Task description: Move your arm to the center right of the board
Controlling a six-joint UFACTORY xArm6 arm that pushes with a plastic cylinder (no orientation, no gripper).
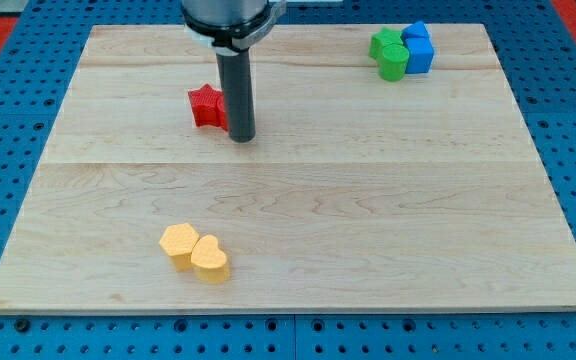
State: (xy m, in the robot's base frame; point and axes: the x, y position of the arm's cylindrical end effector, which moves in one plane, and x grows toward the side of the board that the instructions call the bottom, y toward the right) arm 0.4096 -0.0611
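My tip (pixel 242 136) rests on the wooden board (pixel 368 200) left of the board's middle, in its upper half. It stands just right of a red star block (pixel 206 106), close to it or touching it. The board's centre right lies well off to the right of the tip. No block lies there.
Two green blocks (pixel 391 54) and two blue blocks (pixel 418 46) cluster near the view's top right. A yellow hexagon block (pixel 179 244) and a yellow heart block (pixel 210 260) sit together at the lower left. A blue pegboard surrounds the board.
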